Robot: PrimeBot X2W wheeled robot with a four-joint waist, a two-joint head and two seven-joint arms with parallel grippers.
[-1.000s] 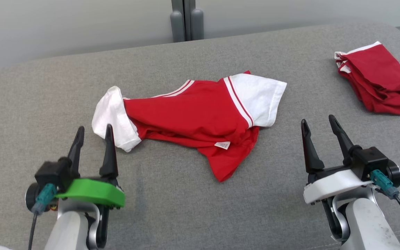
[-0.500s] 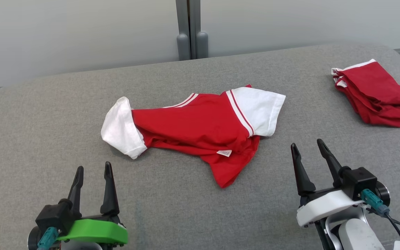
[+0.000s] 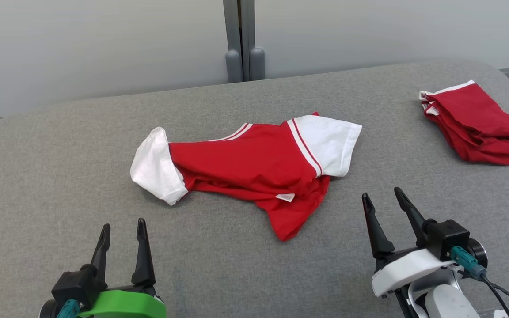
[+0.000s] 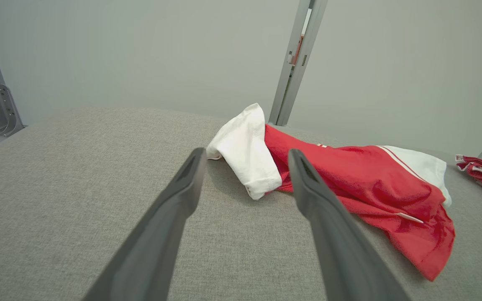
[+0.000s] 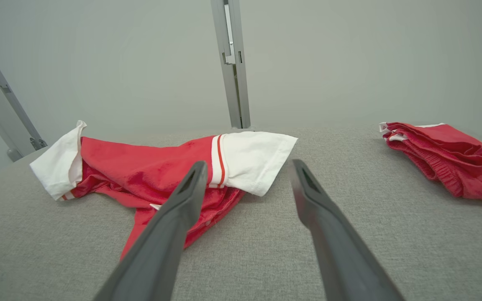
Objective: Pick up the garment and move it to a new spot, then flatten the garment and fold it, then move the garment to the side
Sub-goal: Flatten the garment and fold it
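Here's the garment [image 3: 254, 170], a red shirt with white sleeves, lying crumpled across the middle of the grey padded surface [image 3: 60, 176], stretched out left to right. One white sleeve [image 3: 155, 165] is rolled over at the left end, the other sleeve [image 3: 329, 143] fans out flat at the right, and a red hem corner [image 3: 287, 223] points back toward the robot. The left gripper [image 3: 123, 223] sits low at the near left with its jaws spread wide and nothing between them, well short of the cloth. The right gripper [image 3: 380, 193] mirrors it at the near right, also wide open and empty, near that hem corner but not touching it. Far off at the right edge lies a second red piece [image 3: 475, 126], folded into a packet and well apart from the action. By my reading this is the very first step: the pick-up has not begun, and the shirt is not flattened or folded. The next move calls for a reach forward, probably one gripper to each end, tips dropping onto a raised fold such as the rolled sleeve, where there is cloth to pinch. Soft fabric on a soft surface means the tips must press in before closing, or they will come up with nothing.
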